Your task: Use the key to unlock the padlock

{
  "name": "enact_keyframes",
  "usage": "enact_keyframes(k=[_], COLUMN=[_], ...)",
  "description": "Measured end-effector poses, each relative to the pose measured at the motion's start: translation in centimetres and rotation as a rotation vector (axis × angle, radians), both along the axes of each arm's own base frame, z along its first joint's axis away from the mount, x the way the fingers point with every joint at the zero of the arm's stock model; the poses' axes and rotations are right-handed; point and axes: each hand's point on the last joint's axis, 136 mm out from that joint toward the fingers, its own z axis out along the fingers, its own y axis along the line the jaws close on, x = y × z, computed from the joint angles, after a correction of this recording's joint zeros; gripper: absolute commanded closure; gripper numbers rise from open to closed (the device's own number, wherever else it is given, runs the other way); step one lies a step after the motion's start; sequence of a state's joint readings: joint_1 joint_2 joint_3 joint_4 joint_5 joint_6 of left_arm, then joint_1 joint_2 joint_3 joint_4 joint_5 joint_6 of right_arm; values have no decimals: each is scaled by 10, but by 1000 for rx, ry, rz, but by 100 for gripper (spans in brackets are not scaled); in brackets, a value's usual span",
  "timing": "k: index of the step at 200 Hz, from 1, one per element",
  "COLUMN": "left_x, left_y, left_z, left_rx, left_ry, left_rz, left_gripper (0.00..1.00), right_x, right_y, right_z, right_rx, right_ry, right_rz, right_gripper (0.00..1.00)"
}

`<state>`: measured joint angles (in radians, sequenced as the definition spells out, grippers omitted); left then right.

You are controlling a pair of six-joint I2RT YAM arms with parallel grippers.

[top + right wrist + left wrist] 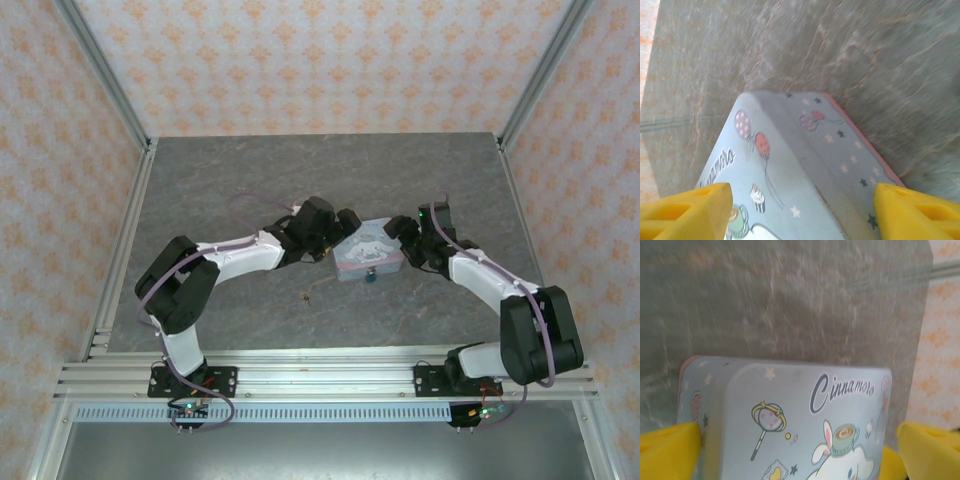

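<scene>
Table (220, 190): grey stone-look top, patterned walls on the left, far and right sides.
Left gripper (338, 238): at the left edge of the tin. The jaws are spread wide, and the yellow fingers (670, 452) stand one at each side of the lid. It holds nothing.
Small item (307, 295): thin and gold-coloured, lying on the bare table near and left of the tin, apart from it. Too small to identify.
Tin (365, 255): pale blue with a cartoon lid, mid-table between the two grippers.
Padlock (371, 277): tiny and dark teal, at the near side of the tin. Neither gripper is on it.
Right gripper (405, 238): at the right edge of the tin. The jaws are apart, and the yellow fingers (920, 212) straddle a corner of the lid. No grip is visible.
Obstruction: the tin lies between both sets of fingers, and the padlock sits nearer than either gripper.
</scene>
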<state>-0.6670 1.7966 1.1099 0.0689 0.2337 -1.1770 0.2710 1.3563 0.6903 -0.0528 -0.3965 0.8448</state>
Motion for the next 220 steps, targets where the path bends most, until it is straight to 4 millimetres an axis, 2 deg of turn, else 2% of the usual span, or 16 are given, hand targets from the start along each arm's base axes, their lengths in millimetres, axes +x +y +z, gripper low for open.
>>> enact_keyframes(k=[23,57,103,150,183,191,220], left_x=[17,32,47,47,48,48,51], left_y=[18,40,64,77,82,84,94], left_z=[1,1,1,-3,-4,-5,-3], left_rx=[-1,1,15,27,32,36,51], left_ry=[-6,-11,-21,-17,-16,-19,-32], left_rz=[39,65,98,113,113,112,113], left_gripper=[0,0,0,0,0,0,0], right_x=[4,12,29,38,41,42,43], right_y=[19,41,65,74,78,79,68], right_z=[-5,-15,-13,-10,-4,-2,5], right_rx=[38,72,100,116,119,114,80], right_ry=[5,24,18,8,-12,-21,-40], right_rz=[8,13,24,13,14,18,0], right_gripper=[26,25,25,23,9,0,1])
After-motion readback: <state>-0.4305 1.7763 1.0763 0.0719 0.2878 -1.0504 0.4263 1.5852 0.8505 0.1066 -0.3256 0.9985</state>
